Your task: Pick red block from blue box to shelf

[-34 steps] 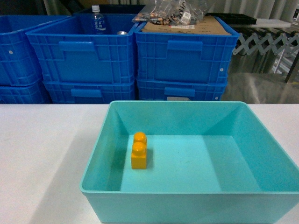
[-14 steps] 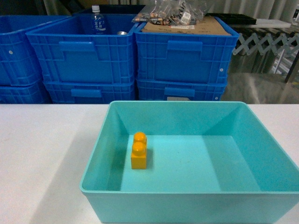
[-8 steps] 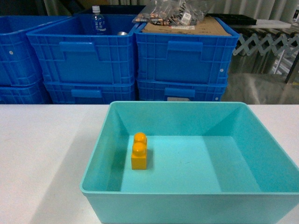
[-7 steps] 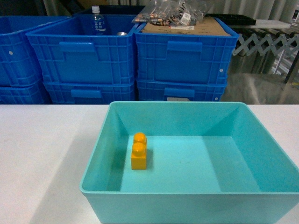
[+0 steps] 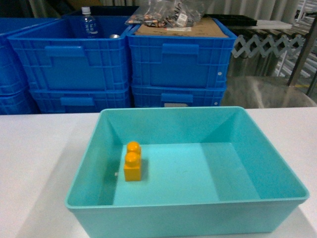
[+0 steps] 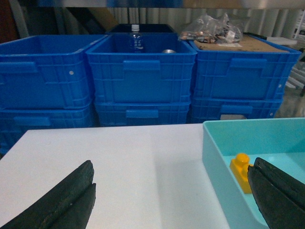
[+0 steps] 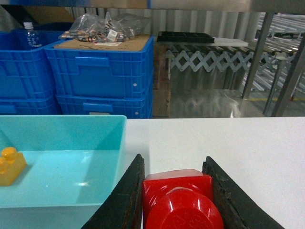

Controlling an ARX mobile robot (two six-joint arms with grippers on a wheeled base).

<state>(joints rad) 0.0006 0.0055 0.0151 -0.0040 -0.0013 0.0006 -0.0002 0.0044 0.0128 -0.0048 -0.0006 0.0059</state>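
Right gripper (image 7: 178, 200) holds red block (image 7: 182, 200); left gripper (image 6: 171, 200) empty.

Right jaws closed on the block's two sides, stud facing the wrist camera, over white table (image 7: 228, 143) just right of blue box (image 7: 71, 125); left jaws spread wide, nothing between, over table left of the box; orange brick (image 5: 132, 161) stands on box floor near left wall; dark blue crates (image 5: 119, 59) stacked far behind; neither gripper shows in head view.

We find no text we can read. The label on the water bottle (image 6: 136, 39) in a dark blue crate (image 6: 140, 71), far beyond the left gripper (image 6: 167, 200), is too small and blurred to make out.
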